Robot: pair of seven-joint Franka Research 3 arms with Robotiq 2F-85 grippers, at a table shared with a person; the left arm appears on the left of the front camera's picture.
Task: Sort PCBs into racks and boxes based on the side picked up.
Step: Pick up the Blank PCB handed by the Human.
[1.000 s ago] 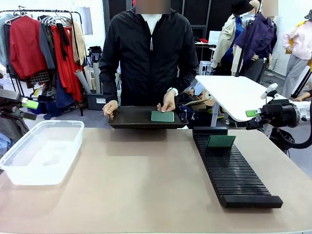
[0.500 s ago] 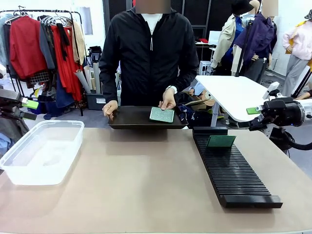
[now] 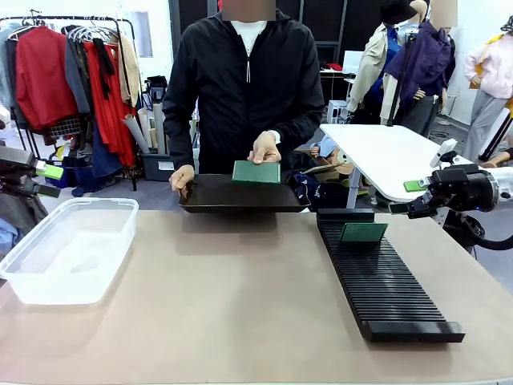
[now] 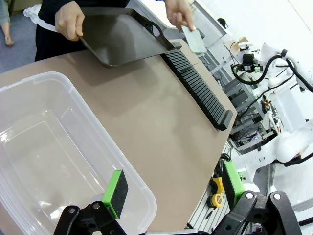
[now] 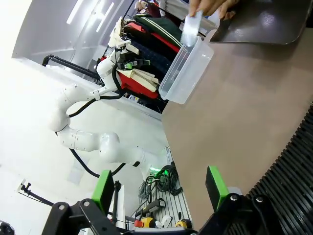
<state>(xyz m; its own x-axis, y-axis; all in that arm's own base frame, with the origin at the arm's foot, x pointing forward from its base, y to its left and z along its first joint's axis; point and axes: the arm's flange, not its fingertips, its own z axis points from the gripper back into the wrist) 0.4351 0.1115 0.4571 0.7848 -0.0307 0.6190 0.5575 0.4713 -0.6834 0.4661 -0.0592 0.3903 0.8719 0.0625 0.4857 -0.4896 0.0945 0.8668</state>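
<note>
Left jaws wide open, empty, right jaws likewise

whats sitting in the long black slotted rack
One thin green circuit board stands on edge in a slot near the far end of the long black slotted plastic rack. Its bottom edge is hidden down in the slot.

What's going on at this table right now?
A person across the table holds a thin green rectangular circuit board in one hand just above a smooth dark brown tray, gripping the tray's edge with the other hand. Another green board stands in the long black slotted plastic rack. The clear plastic tub sits on the left. The left gripper and the right gripper are open, holding nothing, at the table's sides.
</note>
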